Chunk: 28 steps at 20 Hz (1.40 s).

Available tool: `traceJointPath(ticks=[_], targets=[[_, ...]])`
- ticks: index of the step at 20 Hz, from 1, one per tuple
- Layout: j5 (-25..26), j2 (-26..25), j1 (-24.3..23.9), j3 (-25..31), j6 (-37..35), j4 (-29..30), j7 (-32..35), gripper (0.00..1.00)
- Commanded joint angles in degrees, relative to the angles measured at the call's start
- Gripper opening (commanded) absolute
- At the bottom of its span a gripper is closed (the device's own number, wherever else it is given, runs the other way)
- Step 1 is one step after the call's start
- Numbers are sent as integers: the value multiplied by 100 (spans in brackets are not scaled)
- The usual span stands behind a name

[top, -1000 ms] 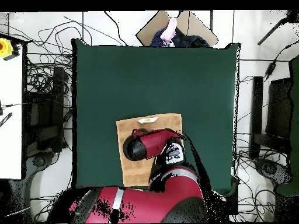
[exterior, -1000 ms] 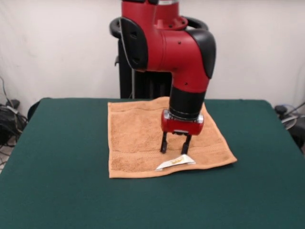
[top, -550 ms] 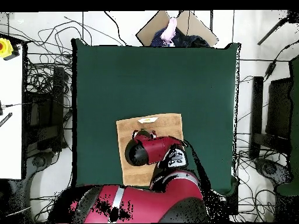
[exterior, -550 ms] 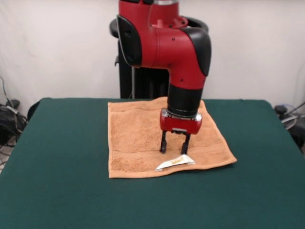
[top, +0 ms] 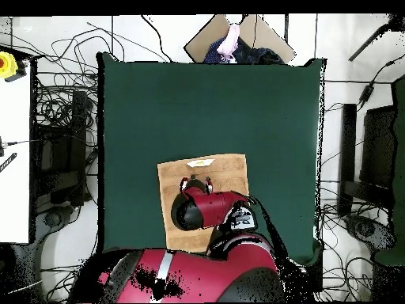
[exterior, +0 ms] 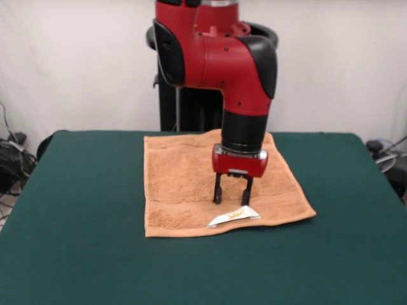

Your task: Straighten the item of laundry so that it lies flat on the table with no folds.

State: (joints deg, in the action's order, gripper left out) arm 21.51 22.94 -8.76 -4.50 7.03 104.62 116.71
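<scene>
On green desk (exterior: 76, 210), toward far middle: orange towel (exterior: 184, 184), spread flat, no folds visible; white label (exterior: 233, 216) at near edge. Above it, jaws (exterior: 232, 192) parted, empty. Task apparently complete.

You see an orange-tan towel (exterior: 191, 184) with a woven band near its front edge and a white label (exterior: 234, 216) bearing a yellow mark. Surface (exterior: 76, 241) dark green. Arm (exterior: 222, 57) red with black sections; gripper (exterior: 231, 196) fingers black.
</scene>
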Motion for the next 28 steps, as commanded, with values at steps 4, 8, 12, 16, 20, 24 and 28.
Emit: traceJointPath(ticks=[4,8,12,16,20,24,28], targets=[[-544,-432,-231,224,408,-759,954,100],[-518,-406,-259,271,160,-924,821,100],[-540,-442,-281,323,-11,-1080,748,100],[-525,-431,-398,455,-198,-1176,670,100],[-474,-416,-511,529,-343,-1259,562,100],[-357,-392,-641,620,-367,-1246,475,100],[-300,-389,-754,744,-573,-1278,366,100]])
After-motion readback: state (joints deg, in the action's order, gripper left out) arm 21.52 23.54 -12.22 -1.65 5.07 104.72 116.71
